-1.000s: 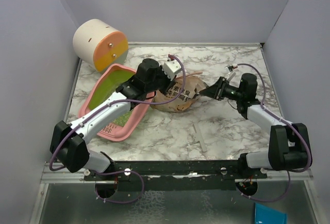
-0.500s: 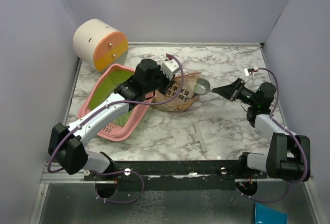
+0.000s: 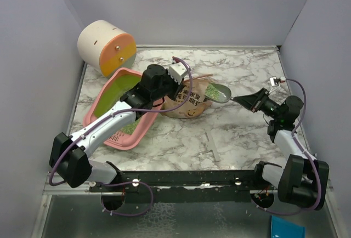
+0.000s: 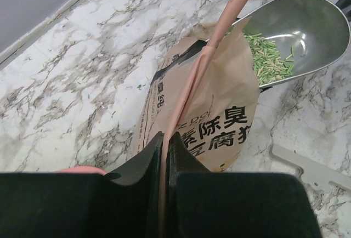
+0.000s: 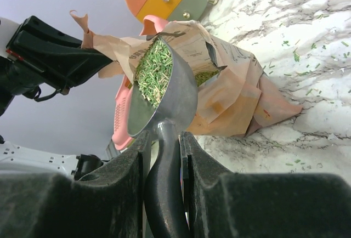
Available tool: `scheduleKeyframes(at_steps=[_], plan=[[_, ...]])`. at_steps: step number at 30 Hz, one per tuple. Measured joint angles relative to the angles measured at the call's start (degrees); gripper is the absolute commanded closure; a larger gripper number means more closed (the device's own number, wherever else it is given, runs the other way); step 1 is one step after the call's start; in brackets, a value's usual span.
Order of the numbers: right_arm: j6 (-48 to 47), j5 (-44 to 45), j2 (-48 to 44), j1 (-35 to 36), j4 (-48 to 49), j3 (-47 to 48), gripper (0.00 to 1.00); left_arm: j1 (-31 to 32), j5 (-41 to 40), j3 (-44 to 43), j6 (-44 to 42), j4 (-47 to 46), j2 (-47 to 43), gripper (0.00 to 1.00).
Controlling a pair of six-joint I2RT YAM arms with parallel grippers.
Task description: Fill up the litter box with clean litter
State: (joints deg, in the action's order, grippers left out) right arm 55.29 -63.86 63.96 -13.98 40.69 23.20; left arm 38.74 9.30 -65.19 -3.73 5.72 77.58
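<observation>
The pink litter box (image 3: 97,109) with its lime-green bottom lies tilted at the left; its pink edge also shows in the right wrist view (image 5: 122,117). A tan paper bag (image 3: 189,103) lies beside it. My left gripper (image 3: 174,84) is shut on the bag's upper edge (image 4: 186,90) and holds the mouth up. My right gripper (image 3: 253,101) is shut on the dark handle of a metal scoop (image 3: 219,92). The scoop (image 5: 164,90) holds green litter (image 5: 151,71) just outside the bag's mouth, to the bag's right. Litter also shows in the scoop (image 4: 269,60) in the left wrist view.
A cream-and-orange cylinder (image 3: 106,46) stands at the back left, against the wall. A thin white strip (image 3: 213,146) lies on the marble between the arms. Grey walls close in the table on three sides. Green crumbs are scattered near the bag.
My right gripper has pulled back to the right, drawing the scoop out of the bag's mouth with litter in it. My left gripper still holds the bag's edge.
</observation>
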Motion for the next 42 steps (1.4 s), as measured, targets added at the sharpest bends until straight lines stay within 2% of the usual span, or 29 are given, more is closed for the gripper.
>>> scheduleKeyframes(at_steps=[7, 18, 20, 29, 33, 42], plan=[[0.3, 0.3, -4.2, -2.8, -3.7, -1.4, 0.99, -0.1, 0.0, 1.6, 1.3, -2.2, -0.8, 0.96], [-0.1, 5.7, -11.5, -6.1, -13.3, -1.7, 0.99, -0.2, -0.2, 3.3, 2.4, -4.1, -2.0, 0.95], [1.0, 6.3, -11.5, -6.3, -13.6, -1.7, 0.99, -0.2, -0.3, 3.7, 2.6, -4.3, -2.2, 0.91], [4.5, 7.5, -9.7, -6.6, -13.9, 0.4, 0.99, -0.2, -0.5, 4.2, 3.3, -7.2, -4.1, 0.54], [4.3, 7.7, -6.8, -6.7, -14.2, 5.8, 0.99, -0.2, -0.9, 5.1, 3.5, -8.3, -7.2, 0.5], [3.3, 7.5, 3.6, -5.8, -14.2, 18.8, 0.99, -0.2, -2.5, 6.8, 4.1, -5.2, -17.5, 0.51]])
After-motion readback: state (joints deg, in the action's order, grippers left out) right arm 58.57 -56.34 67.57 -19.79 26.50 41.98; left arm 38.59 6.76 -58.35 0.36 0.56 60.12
